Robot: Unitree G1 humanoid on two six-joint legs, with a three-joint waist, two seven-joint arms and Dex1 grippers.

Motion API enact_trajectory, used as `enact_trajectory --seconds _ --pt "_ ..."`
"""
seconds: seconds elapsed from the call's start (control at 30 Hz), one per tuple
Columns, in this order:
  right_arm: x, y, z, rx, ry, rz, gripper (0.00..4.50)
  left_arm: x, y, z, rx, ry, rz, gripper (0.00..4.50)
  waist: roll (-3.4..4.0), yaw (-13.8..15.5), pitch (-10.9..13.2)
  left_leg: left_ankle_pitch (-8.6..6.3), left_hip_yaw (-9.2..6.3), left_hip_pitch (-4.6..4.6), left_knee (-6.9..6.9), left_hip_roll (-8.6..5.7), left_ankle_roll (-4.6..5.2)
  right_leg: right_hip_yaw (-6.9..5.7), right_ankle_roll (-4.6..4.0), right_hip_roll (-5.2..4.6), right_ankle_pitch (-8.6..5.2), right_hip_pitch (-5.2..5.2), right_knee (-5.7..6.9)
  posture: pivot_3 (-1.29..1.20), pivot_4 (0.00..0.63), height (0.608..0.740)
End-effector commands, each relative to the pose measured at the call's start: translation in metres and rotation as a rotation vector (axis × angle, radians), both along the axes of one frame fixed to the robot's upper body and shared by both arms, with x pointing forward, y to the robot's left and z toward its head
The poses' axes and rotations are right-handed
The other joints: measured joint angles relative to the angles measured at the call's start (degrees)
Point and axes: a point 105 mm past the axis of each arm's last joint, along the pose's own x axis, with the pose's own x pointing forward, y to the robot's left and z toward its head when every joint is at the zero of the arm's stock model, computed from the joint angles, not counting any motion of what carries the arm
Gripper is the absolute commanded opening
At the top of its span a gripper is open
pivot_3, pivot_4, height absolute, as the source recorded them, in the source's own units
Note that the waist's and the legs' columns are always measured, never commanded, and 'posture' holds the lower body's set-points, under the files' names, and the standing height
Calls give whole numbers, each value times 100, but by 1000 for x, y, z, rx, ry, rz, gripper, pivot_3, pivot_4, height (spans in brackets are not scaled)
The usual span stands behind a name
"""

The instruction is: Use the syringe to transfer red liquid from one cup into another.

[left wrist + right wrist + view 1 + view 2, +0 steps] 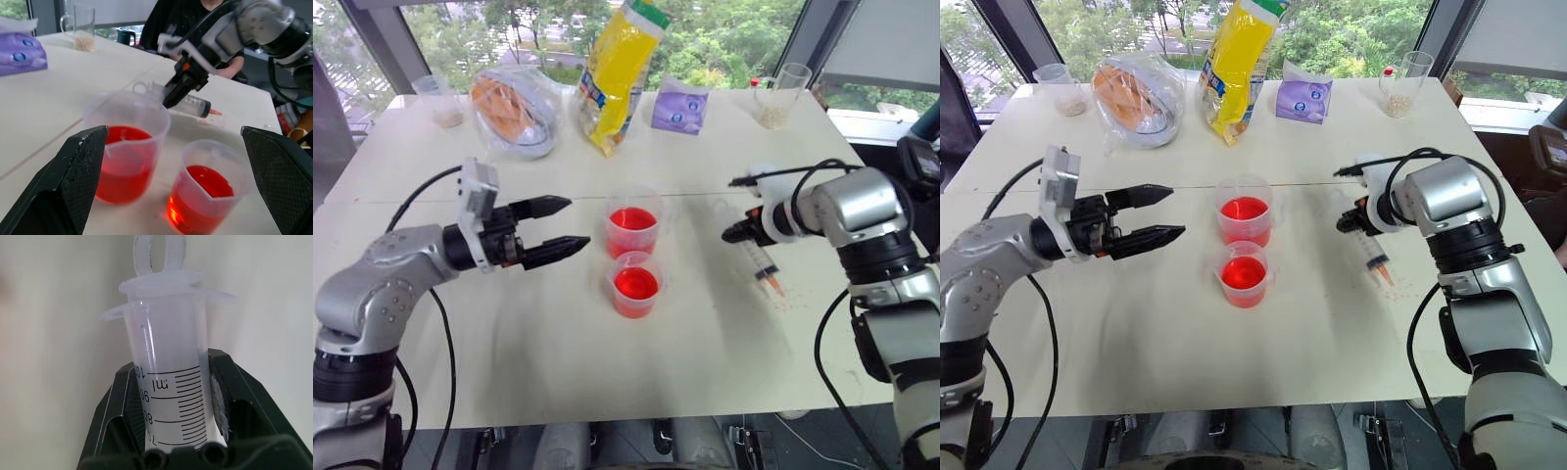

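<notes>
Bare tabletop [538,343] around two cups; left fingers [553,230] apart, right fingers [222,396] clamping the syringe [762,262].

On the table [509,333] there are two small plastic cups with red liquid, one farther [633,220] and one nearer [635,284]. There is one syringe [762,258]. At the far edge stand two clear cups with something beige inside, one left [439,100] and one right [778,95]. I count one yellow bag [619,73], one purple packet [679,106] and one clear bag with orange content [514,110].
</notes>
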Motion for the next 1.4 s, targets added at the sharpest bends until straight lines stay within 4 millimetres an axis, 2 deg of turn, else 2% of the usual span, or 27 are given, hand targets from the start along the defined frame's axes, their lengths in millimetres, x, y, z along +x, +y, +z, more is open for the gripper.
enact_trajectory --seconds 0.03,0.1,0.17,0.37,0.53,0.73,0.83,1.13,1.4 --pt "-2 27 84 131 -399 142 1400 3 6 19 7 -72 1 4500 0 -1 0 0 -1 0 -1 0 0 0 0 1 0 0 0 0 150 740" --pt "-10 50 128 300 -644 233 1400 6 6 24 18 -84 -7 4500 -2 -9 -1 0 -1 1 -3 1 0 0 1 4 0 0 0 0 150 740" --pt "-22 66 149 455 -769 308 1400 8 5 28 24 -92 -14 4500 -2 -9 -1 1 0 2 -3 1 -2 0 1 10 0 1 1 0 150 740" --pt "-26 99 152 752 -869 389 1400 12 8 35 38 -113 -13 4500 -2 5 -1 6 -4 3 -4 8 -11 0 1 9 0 5 4 0 150 740" --pt "-22 115 121 799 -865 403 1400 12 10 40 50 -125 -10 4500 -1 6 -1 6 -4 3 -4 6 -11 1 4 4 3 6 2 0 150 740" --pt "-33 130 71 789 -794 435 1400 12 10 42 61 -132 -9 4500 0 -12 1 7 -4 4 -5 7 -12 3 4 5 3 4 5 0 150 740" --pt "-35 134 53 761 -766 441 1400 17 6 43 52 -140 -5 4500 1 -13 1 9 -4 4 -5 7 -15 3 4 6 3 4 7 0 150 740" --pt "-31 135 19 624 -719 464 1400 34 -15 54 3 -175 -28 4500 0 6 0 12 -7 7 -3 4 -21 3 4 7 3 7 7 0 150 740" --pt "-31 136 8 546 -704 501 1400 53 -35 59 -29 -187 -40 4500 0 -5 0 13 -4 8 -3 0 -21 5 4 11 3 6 9 0 150 740"
